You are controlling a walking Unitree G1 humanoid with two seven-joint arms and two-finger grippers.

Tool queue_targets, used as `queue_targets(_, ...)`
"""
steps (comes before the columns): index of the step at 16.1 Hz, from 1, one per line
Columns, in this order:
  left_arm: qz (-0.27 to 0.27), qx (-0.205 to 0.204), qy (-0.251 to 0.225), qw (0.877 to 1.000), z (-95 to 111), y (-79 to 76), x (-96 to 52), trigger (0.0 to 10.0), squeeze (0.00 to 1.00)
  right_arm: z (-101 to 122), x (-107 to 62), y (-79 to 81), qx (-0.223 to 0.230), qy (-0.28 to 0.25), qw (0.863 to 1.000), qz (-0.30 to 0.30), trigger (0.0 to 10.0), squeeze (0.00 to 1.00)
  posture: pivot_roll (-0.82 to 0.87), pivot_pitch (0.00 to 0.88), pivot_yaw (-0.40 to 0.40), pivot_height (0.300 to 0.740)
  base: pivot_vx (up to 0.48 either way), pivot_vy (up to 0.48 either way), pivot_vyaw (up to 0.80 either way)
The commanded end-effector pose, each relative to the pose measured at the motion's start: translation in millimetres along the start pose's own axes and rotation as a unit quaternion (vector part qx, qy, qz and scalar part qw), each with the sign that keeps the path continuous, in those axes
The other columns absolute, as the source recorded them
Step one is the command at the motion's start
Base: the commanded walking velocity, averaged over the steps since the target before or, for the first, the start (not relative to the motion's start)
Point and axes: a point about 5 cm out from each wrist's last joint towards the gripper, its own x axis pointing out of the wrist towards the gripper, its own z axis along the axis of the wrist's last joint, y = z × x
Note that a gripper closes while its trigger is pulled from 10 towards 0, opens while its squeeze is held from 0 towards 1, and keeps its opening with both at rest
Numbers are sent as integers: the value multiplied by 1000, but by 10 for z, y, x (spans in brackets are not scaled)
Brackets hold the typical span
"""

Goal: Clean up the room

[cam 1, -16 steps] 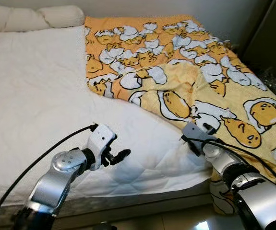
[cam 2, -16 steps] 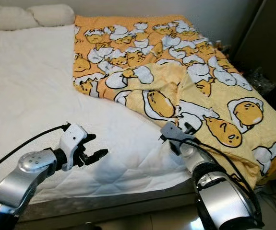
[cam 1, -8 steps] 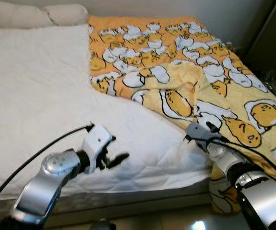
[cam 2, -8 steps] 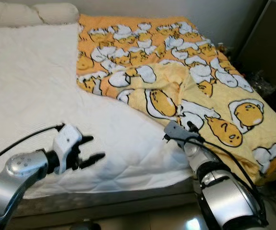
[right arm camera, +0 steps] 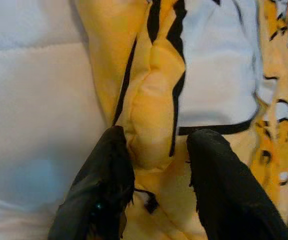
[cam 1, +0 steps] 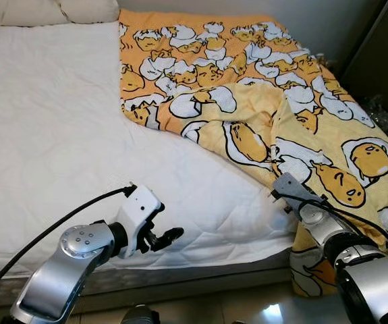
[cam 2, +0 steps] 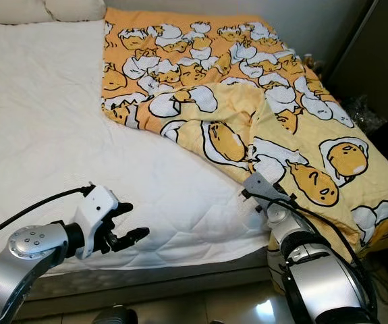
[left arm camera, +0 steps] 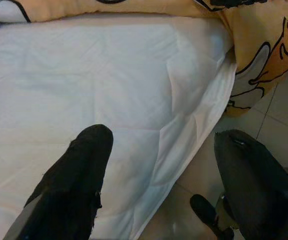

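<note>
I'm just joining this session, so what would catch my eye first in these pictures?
The bright yellow-orange cartoon-print blanket stands out, rumpled over the robot's right side of the white bed and spilling off its near corner. The right gripper has a fold of its edge between its fingers, while the left gripper hovers open over the bare mattress edge.

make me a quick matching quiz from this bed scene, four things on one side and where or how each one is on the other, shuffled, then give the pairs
Things:
1. yellow blanket
2. left gripper
3. right gripper
4. pillows

Places or states:
A. at the head of the white mattress
B. open, over the mattress's near edge
C. fingers either side of a fold of yellow cloth
D. spread over the bed's right side, its edge folded back

Pairs: 1-D, 2-B, 3-C, 4-A
</note>
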Motion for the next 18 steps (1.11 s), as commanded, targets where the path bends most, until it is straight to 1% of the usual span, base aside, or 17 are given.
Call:
queue_targets(1,1,7,-4,1000,43,4,-19,10000,0,46,5,-37,22,-6,1000,2,0,0,217,119,-65,740,0,0,0)
queue_targets(5,2,14,-3,1000,65,42,-22,10000,0,106,6,-14,25,-22,999,9,0,0,201,100,-44,740,0,0,0)
queue_targets(9,-2,16,1,1000,35,65,-13,10000,0,54,-2,9,16,-27,999,15,0,0,144,71,-21,740,0,0,0)
queue_targets(10,-2,15,1,1000,11,80,11,10000,0,18,-9,7,17,-36,999,24,0,0,98,48,-10,740,0,0,0)
queue_targets(12,-1,13,2,1000,-18,96,36,10000,0,14,-16,6,18,-49,998,33,0,0,75,38,-7,740,0,0,0)
queue_targets(14,-1,12,0,1000,-39,105,84,10000,0,21,-44,43,20,-88,992,88,0,0,47,21,-3,740,0,0,0)
queue_targets(15,-1,11,-1,1000,-39,104,96,10000,0,27,-63,67,30,-107,987,119,0,0,42,18,-1,740,0,0,0)
queue_targets(16,-2,10,-2,1000,-47,102,111,10000,0,66,-120,155,61,-150,966,202,0,0,37,14,4,740,0,0,0)
queue_targets(17,-3,10,-2,1000,-52,95,117,10000,0,108,-182,243,91,-181,941,271,0,0,35,12,7,740,0,0,0)
queue_targets(18,-3,10,-2,1000,-52,95,117,10000,0,108,-182,243,91,-181,941,271,0,0,35,12,7,740,0,0,0)
